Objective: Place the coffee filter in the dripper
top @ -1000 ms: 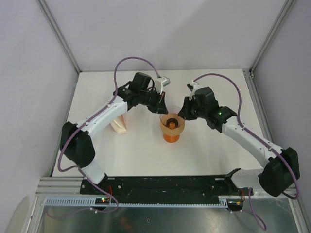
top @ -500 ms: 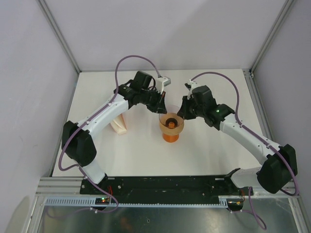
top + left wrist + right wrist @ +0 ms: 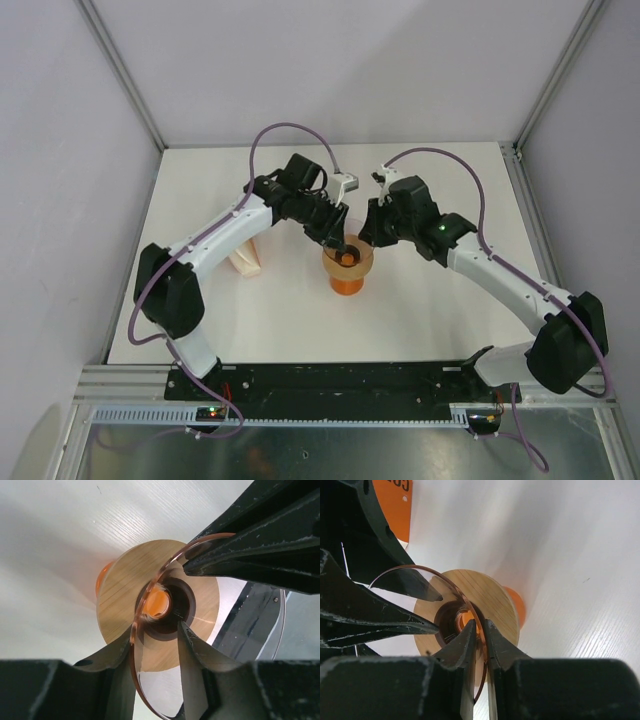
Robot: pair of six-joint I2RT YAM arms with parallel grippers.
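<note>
The dripper (image 3: 347,258), a translucent pinkish cone in a round wooden collar, sits on a small orange cup. My right gripper (image 3: 368,236) is shut on the dripper's thin rim (image 3: 481,630), one finger inside and one outside. My left gripper (image 3: 338,240) is open at the opposite side of the mouth. The rim (image 3: 133,635) runs along the inner face of its left finger (image 3: 117,652), and its other finger (image 3: 192,647) is over the cone. In the left wrist view the wooden collar (image 3: 117,587) and the orange cup (image 3: 157,602) show below. No single white coffee filter is in view.
A cream wedge-shaped stack of folded filters (image 3: 246,258) lies on the white table (image 3: 430,310) left of the dripper, under my left forearm. An orange printed label (image 3: 395,500) shows at the top left of the right wrist view. Metal frame posts stand at the table's back corners.
My left gripper has opened at the dripper's mouth. My right gripper has shifted slightly left with the rim in it, and the dripper has moved a little left.
</note>
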